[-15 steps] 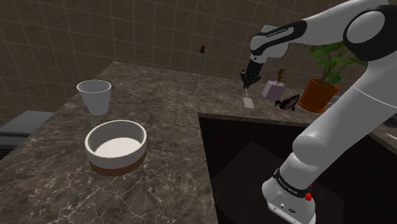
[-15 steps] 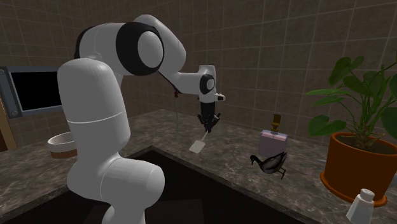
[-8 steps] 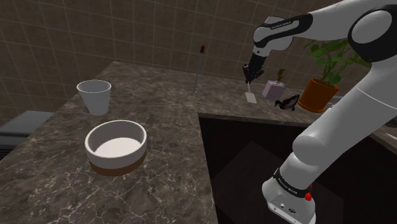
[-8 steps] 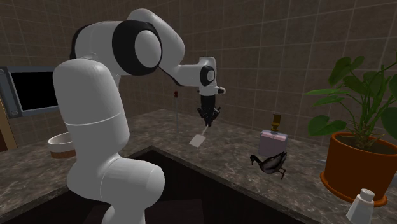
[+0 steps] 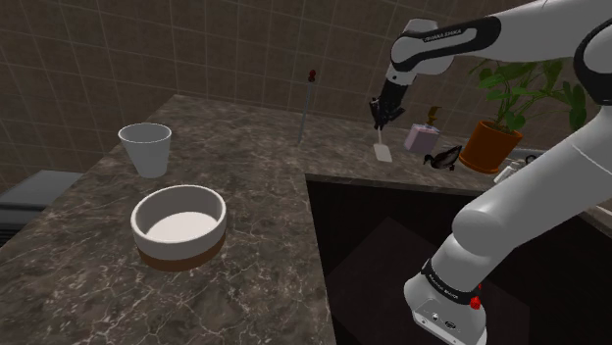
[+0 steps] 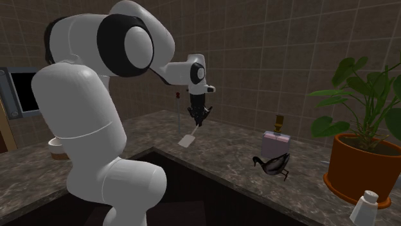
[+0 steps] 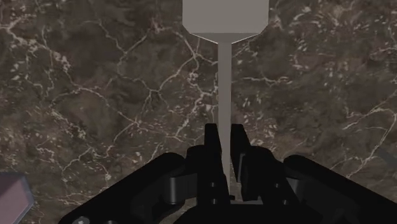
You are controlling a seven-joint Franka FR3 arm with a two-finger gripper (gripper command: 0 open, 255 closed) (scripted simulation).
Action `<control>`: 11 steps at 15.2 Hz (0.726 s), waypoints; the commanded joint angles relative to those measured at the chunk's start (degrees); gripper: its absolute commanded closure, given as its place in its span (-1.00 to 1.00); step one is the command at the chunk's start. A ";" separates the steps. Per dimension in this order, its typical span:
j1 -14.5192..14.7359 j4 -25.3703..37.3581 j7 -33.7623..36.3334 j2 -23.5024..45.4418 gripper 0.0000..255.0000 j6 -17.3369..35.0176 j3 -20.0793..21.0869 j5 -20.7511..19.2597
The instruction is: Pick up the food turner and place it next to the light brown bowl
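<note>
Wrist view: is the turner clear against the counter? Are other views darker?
Wrist view: even light, pale grey flat-bladed food turner sharp against the dark veined stone counter. Shoulder view: dim, sink recess nearly black. Second exterior view: dim too, white arm brightest.

Grey turner (image 5: 384, 152) hangs blade-down, aloft; white bowl (image 5: 179, 231), brown base, upright.

No legible text (tiny marks on the arm (image 5: 535, 186) unreadable).

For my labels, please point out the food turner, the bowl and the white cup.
food turner (image 5: 383, 154), shoulder view, flat blade.
bowl (image 5: 181, 240), shoulder view, front wall.
white cup (image 5: 147, 155), shoulder view, side wall.
</note>
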 commanded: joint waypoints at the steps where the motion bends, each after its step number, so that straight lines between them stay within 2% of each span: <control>1: 0.68 -3.41 2.90 -3.51 1.00 -0.18 1.84 -0.45; 11: 5.25 -13.80 16.11 -15.45 1.00 -2.40 11.88 2.01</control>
